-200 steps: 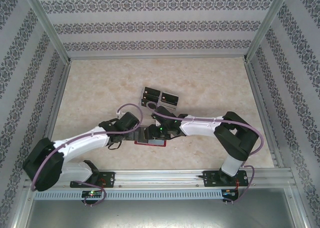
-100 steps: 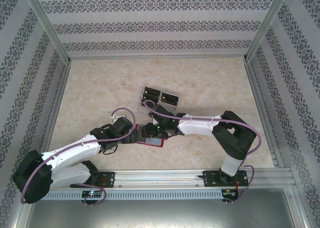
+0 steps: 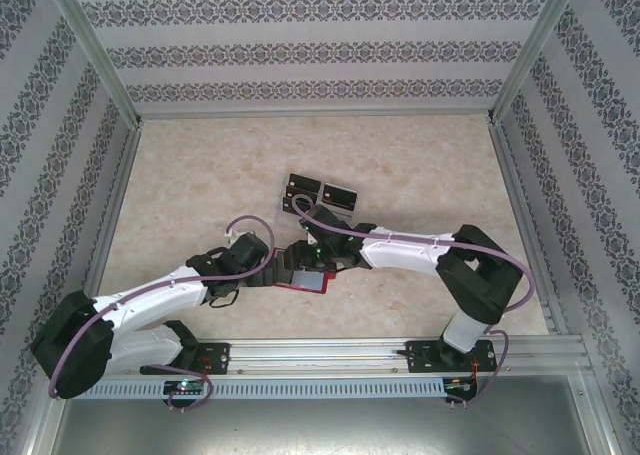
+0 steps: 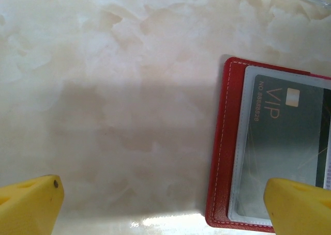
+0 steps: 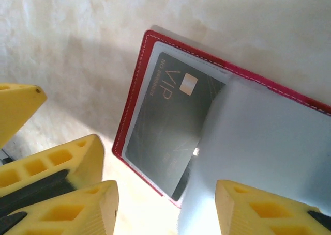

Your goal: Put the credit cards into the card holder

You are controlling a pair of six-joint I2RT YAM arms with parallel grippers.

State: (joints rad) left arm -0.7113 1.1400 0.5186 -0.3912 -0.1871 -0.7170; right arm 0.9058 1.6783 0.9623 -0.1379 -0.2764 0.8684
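The left gripper (image 4: 163, 193) hovers low over the tabletop (image 4: 103, 64) with jaws fully released, one finger above the near left corner of the card holder (image 4: 220, 142), which lies opened flat close to the middle of the near edge. One credit card (image 4: 287, 137) (dark grey, marked VIP) sits inside the holder's clear sleeve, while further credit cards (image 3: 322, 192) lie toward the tabletop centre. The right gripper (image 5: 165, 209) stands over the holder with jaws partly apart, clamping nothing.

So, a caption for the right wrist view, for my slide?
Red card holder lying open, a dark VIP card under its clear sleeve, right pincer open above.
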